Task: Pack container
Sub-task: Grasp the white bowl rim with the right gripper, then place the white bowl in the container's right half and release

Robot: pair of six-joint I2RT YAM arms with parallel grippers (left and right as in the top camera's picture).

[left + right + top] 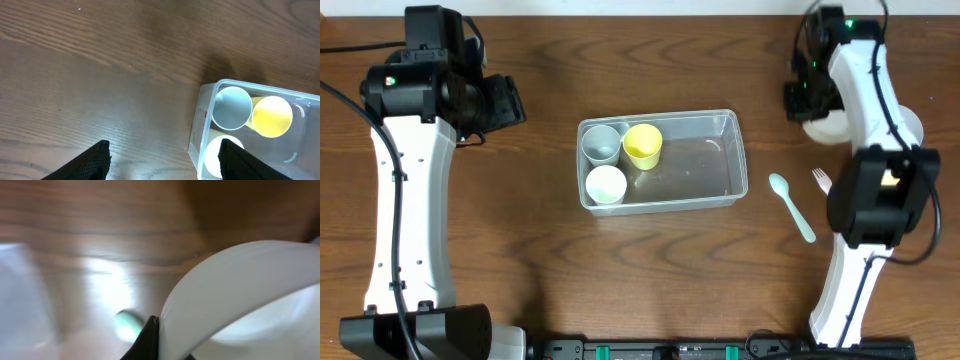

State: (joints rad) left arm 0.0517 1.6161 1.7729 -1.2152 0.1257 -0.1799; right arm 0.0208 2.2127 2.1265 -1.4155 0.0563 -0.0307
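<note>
The clear plastic container sits mid-table and holds a grey cup, a yellow cup and a white cup at its left end. My left gripper is open and empty, above bare table left of the container. In the left wrist view its fingers frame mostly bare table, the right one overlapping the container. My right gripper is at the far right and is shut on the rim of a white bowl. That bowl fills the lower right of the right wrist view, with one black finger pressed against its rim.
A mint-green spoon and a white fork lie on the table right of the container; the spoon shows blurred in the right wrist view. The right half of the container holds nothing.
</note>
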